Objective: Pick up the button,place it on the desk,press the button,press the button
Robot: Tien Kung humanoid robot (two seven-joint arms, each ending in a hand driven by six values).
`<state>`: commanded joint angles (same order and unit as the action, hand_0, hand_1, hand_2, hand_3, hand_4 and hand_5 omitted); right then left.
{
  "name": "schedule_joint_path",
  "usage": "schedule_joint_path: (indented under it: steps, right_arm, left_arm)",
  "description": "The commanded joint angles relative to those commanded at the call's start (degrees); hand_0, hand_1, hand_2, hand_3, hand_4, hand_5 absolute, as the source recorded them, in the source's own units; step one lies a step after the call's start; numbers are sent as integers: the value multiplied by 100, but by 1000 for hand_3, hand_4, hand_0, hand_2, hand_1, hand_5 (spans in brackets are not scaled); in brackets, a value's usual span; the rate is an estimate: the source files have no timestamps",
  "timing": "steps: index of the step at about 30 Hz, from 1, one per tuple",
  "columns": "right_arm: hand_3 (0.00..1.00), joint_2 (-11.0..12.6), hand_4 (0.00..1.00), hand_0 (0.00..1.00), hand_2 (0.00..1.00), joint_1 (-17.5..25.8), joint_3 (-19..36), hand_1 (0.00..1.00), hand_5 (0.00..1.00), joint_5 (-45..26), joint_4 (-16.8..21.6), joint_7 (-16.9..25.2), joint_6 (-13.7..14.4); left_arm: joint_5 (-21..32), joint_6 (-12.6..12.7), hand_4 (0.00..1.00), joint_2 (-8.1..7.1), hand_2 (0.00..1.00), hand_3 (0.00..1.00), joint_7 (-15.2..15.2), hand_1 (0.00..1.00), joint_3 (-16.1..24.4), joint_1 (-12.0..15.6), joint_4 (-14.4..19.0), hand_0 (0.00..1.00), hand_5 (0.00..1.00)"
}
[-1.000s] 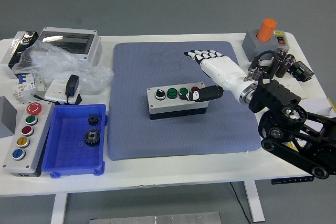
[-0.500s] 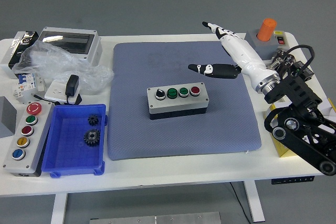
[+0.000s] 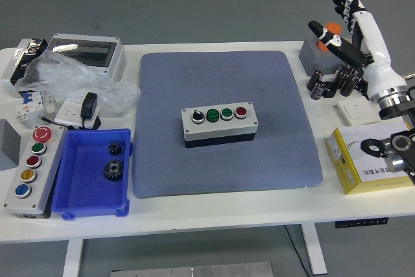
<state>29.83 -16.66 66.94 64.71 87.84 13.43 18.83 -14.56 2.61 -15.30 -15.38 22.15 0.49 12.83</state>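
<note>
While the grey four-button control box [image 3: 220, 124] sits on the blue mat [image 3: 227, 121], we list our right robot hand [image 3: 353, 21] raised, fingers spread, empty; presses seemingly finished.

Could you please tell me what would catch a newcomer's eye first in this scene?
Probably the grey four-button control box sitting alone in the middle of the blue-grey mat. Next, the robot's white right hand, raised with fingers spread over the table's far right corner, holding nothing. At the near left, a bright blue plastic tray holds small black gears.

right hand [image 3: 356, 24]: white shell | black fingers, black-tipped | silver wrist
</note>
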Motion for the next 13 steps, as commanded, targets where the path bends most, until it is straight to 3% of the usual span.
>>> schedule_joint_path:
  steps: [2, 6, 13]
  right_arm:
    - [964, -8, 998, 919, 913, 120, 100, 894, 702, -263, -27, 71, -17]
    - [964, -34, 998, 919, 913, 265, 256, 894, 702, -681, -79, 157, -48]
    - [948, -67, 998, 888, 892, 367, 528, 869, 694, -839, -104, 208, -80]
  left_arm:
    - [-87, 46, 732, -4, 691, 719, 48, 737, 128, -5, 12, 706, 452]
    - [-244, 118, 732, -8, 691, 719, 123, 737, 319, -9, 32, 706, 452]
    - [-325, 159, 733, -19, 688, 715, 166, 733, 429, -21, 45, 700, 449]
